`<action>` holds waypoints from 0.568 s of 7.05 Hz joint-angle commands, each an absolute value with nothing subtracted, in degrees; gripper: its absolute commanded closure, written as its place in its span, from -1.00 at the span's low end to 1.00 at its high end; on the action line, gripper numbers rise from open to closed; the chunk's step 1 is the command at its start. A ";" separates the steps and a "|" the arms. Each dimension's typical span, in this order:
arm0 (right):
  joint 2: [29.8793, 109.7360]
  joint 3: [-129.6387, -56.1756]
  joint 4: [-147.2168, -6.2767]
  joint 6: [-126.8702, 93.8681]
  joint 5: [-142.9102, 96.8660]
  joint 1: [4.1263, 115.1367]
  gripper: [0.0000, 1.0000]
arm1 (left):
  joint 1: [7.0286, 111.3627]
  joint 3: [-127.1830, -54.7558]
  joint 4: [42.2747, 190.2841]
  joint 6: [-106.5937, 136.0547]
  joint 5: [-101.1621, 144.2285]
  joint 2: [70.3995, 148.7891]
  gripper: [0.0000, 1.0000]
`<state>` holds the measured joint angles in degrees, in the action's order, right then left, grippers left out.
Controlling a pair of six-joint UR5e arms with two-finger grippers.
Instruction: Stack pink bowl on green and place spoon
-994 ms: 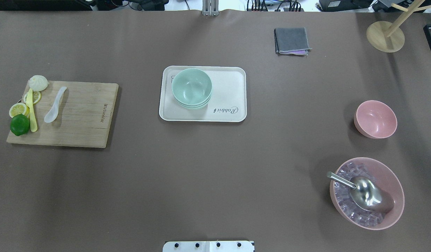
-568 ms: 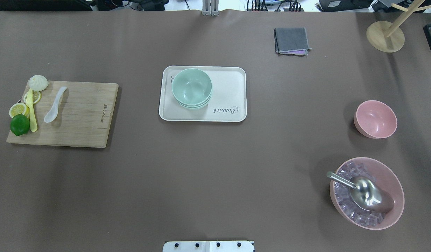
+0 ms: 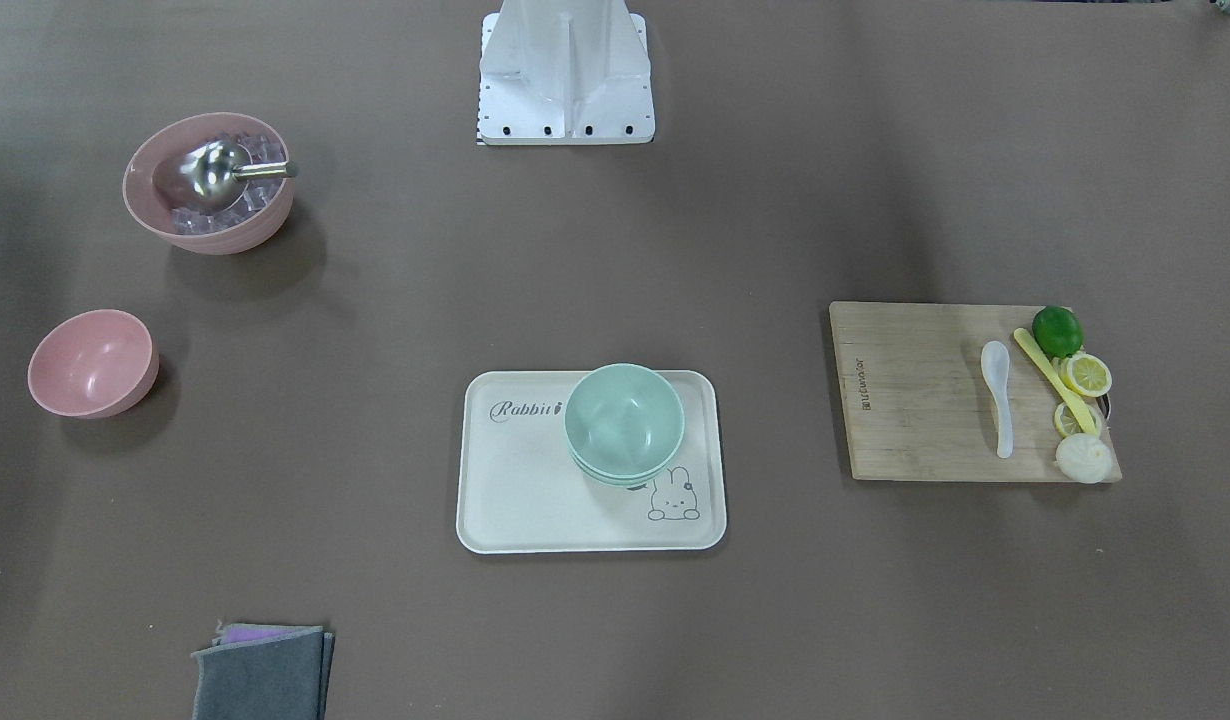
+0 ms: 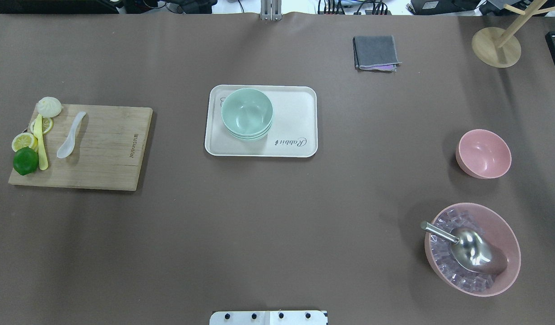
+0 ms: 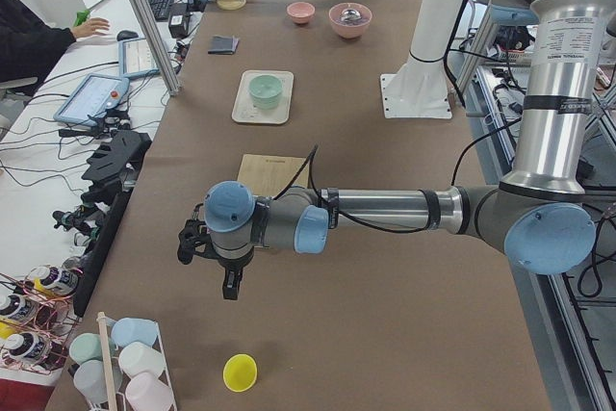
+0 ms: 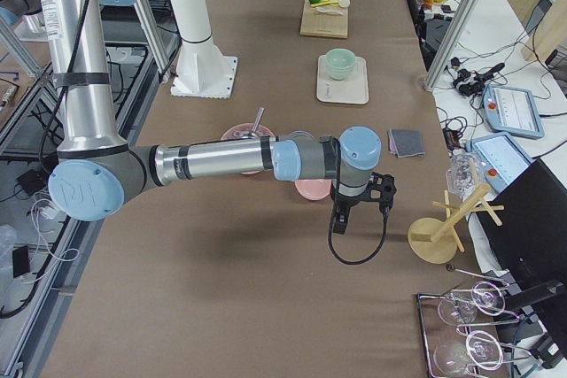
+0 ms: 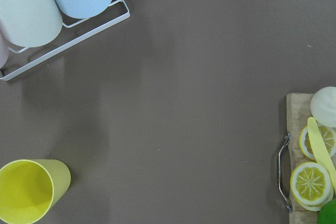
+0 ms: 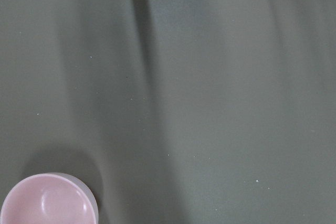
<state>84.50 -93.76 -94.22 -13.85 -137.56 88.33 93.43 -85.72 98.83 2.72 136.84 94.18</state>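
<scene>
Small pink bowl (image 4: 483, 153): upright and empty on the brown desk (image 4: 277, 225), on the robot's right, well apart from the tray and just beyond the large pink bowl; nothing touches it.
Stack of pale green bowls (image 4: 247, 113): nested, open side up, on the left part of the white rectangular tray (image 4: 295, 113) at mid-desk.
White ceramic spoon (image 4: 71, 134): lies flat on the wooden cutting board (image 4: 110, 149) on the robot's left, bowl end toward the robot, just beside the yellow plastic knife (image 4: 41, 144).
Board's outer edge: a green lime (image 4: 25, 160), lemon slices (image 4: 24, 141) and a white bun (image 4: 49, 106).
Large pink bowl (image 4: 501, 223): holds clear ice cubes and a metal scoop (image 4: 471, 250).
Far edge: a folded grey cloth (image 4: 376, 52) and a round-based wooden stand (image 4: 496, 46).
Left claw (image 5: 229, 284): hangs over bare desk past the board's end, near a tipped yellow cup (image 7: 29, 190); seen from the side only, so its opening cannot be told.
Right claw (image 6: 337, 221): hangs above the desk just beyond the small pink bowl, near the wooden stand; whether wide or narrow cannot be told.
</scene>
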 commanded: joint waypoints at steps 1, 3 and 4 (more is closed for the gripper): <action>84.46 -93.78 -94.22 -13.71 -137.72 88.33 -1.00 | 93.43 -85.96 99.05 2.64 136.32 94.48 -0.97; 84.46 -93.69 -94.22 -13.62 -137.72 88.33 -1.00 | 93.34 -85.87 99.14 2.81 133.07 95.01 -0.97; 84.38 -93.69 -94.22 -13.88 -137.72 88.33 -1.00 | 93.34 -86.13 99.05 2.90 133.07 95.01 -0.97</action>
<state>84.44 -93.71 -94.22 -13.69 -137.72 88.33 93.37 -85.97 99.08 2.82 133.52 94.90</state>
